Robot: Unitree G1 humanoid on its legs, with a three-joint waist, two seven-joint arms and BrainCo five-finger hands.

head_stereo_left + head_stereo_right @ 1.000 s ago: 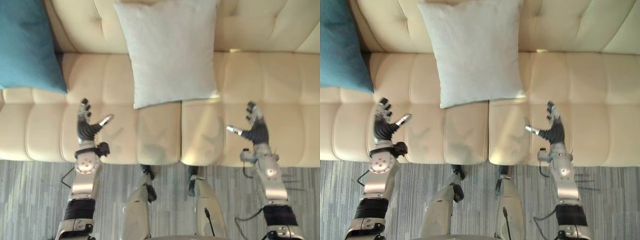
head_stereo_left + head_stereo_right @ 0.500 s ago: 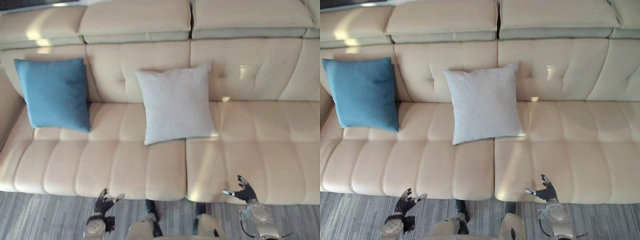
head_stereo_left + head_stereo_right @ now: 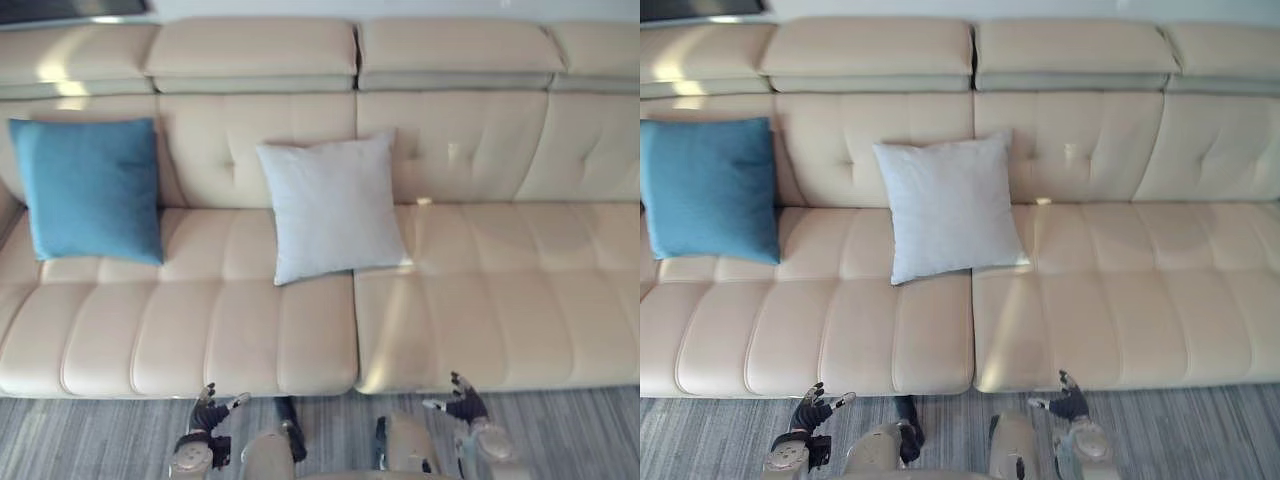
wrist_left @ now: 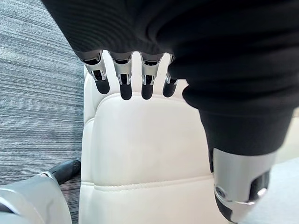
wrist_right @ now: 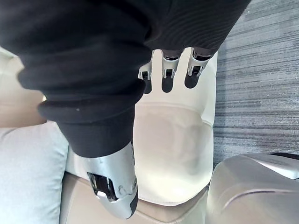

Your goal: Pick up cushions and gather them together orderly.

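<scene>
- Blue square fabric cushion (image 3: 90, 190) and pale grey square cushion (image 3: 332, 208) lean well apart on a cream leather sofa (image 3: 480, 290).
- Left robot hand (image 3: 206, 409), right robot hand (image 3: 463, 403): spread, empty, low.
- Gathering seems unstarted; next, reach one cushion.

Right hand (image 5: 168, 70) (fingers straight) facing sofa (image 5: 173, 140) seat edge — pale cushion (image 5: 28, 177) nearby.

Left robot hand (image 3: 204, 413): held low, fingers straight and pointing forward, thumb spread inward.
Right robot hand (image 3: 466, 406): held low, fingers straight, thumb spread inward.
</scene>
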